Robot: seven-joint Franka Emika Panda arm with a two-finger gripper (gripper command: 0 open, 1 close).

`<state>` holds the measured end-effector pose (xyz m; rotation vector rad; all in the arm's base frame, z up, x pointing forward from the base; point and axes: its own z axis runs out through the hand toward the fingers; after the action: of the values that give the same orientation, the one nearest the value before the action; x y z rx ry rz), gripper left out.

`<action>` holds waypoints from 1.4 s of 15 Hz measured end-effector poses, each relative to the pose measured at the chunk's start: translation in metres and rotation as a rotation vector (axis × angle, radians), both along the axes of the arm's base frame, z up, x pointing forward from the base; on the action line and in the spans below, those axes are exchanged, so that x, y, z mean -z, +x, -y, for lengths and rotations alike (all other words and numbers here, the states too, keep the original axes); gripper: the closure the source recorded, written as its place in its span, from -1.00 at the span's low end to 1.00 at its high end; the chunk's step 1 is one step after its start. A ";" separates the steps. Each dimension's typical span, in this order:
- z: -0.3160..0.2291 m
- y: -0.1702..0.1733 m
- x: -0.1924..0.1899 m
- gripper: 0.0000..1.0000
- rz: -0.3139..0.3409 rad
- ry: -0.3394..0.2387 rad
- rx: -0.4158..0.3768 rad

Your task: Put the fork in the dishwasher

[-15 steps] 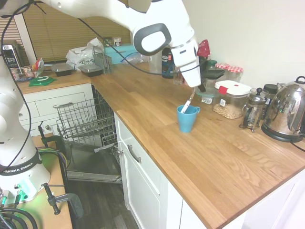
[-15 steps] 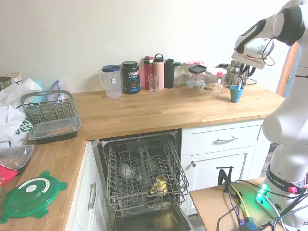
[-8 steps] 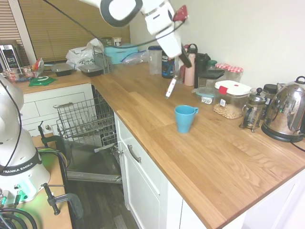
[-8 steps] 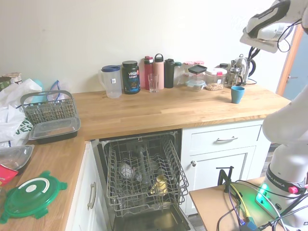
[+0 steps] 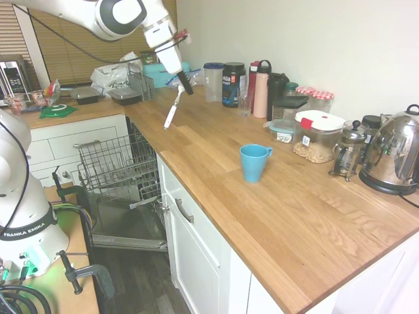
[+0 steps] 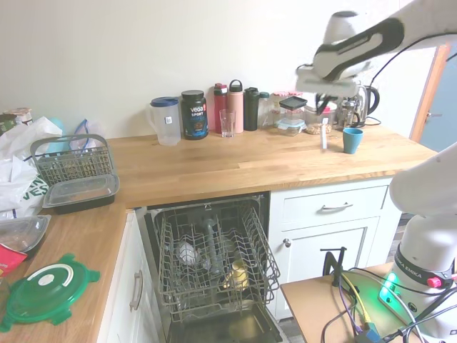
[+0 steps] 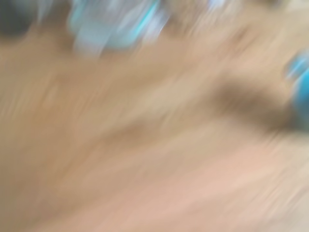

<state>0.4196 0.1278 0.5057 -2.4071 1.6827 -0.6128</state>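
In the upper left of the first exterior view, above the wooden counter [image 5: 275, 196], the gripper [image 5: 181, 84] hangs clear of the surface with its two fingers closed on one fork [image 5: 171, 110] — the fork slants downward from the fingers, touching nothing below. In the second exterior view the same gripper [image 6: 323, 107] appears in the upper right with the fork [image 6: 323, 133] hanging beneath it, just left of the single blue mug [image 6: 350, 139]. One dishwasher [image 5: 121, 190] stands open at lower left of the first exterior view, its one grey wire rack [image 6: 212, 259] pulled out over the dropped door; several dishes lie in the rack, too indistinct to count. Along the wall stands a row of bottles and jars: one clear pitcher [image 6: 166, 121], one dark tub [image 6: 193, 113], one drinking glass [image 6: 227, 122], one pink bottle [image 6: 235, 106] and one black bottle [image 6: 250, 108]. One steel kettle [image 5: 394, 158] and one French press [image 5: 347, 153] occupy the far right of the first exterior view. One green lid [image 6: 48, 287] lies at lower left of the second exterior view. The wrist view is blurred — only wood tones and blue patches are distinguishable.
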 end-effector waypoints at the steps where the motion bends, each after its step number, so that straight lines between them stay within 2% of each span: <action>1: -0.040 -0.013 0.014 1.00 -0.009 -0.003 -0.014; 4: -0.141 -0.051 0.055 1.00 -0.054 0.012 -0.084; 6: -0.189 -0.060 0.094 1.00 -0.128 0.042 -0.136; 12: -0.264 -0.043 0.171 1.00 -0.357 0.137 -0.198; 15: -0.293 -0.026 0.231 1.00 -0.433 0.143 -0.192; 17: -0.324 -0.008 0.266 1.00 -0.455 0.161 -0.188; 18: -0.338 -0.002 0.277 -1.00 -0.467 0.174 -0.188; 21: -0.360 0.008 0.284 -1.00 -0.471 0.200 -0.195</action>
<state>0.4278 0.4877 0.2220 -2.6553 1.5291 0.1591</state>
